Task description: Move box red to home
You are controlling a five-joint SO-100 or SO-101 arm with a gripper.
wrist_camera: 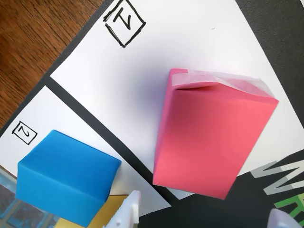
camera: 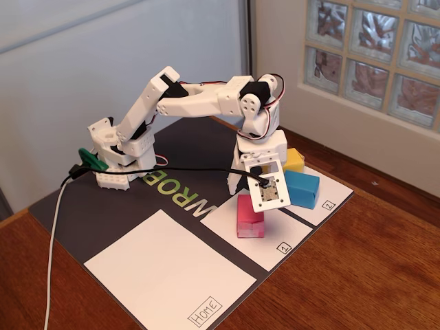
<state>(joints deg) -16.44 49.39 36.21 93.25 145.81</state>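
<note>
Wrist view shows the red box (wrist_camera: 213,137) upright on the rectangle marked "1" (wrist_camera: 118,66), its near end hiding some of the dark mat (wrist_camera: 280,28). Gripper (wrist_camera: 204,216) fingertips stand spread, holding nothing. Fixed view: home (camera: 168,271) lies bare nearby, the blue box (camera: 301,189) on rectangle "2" (camera: 330,192).

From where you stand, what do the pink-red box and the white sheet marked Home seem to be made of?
The pink-red box looks like folded matte paper: crisp creased edges, and a tucked flap at one end with what seems a strip of clear tape. The Home sheet looks like plain white paper, flat and matte, with a hand-drawn label; it could be thin card.
</note>
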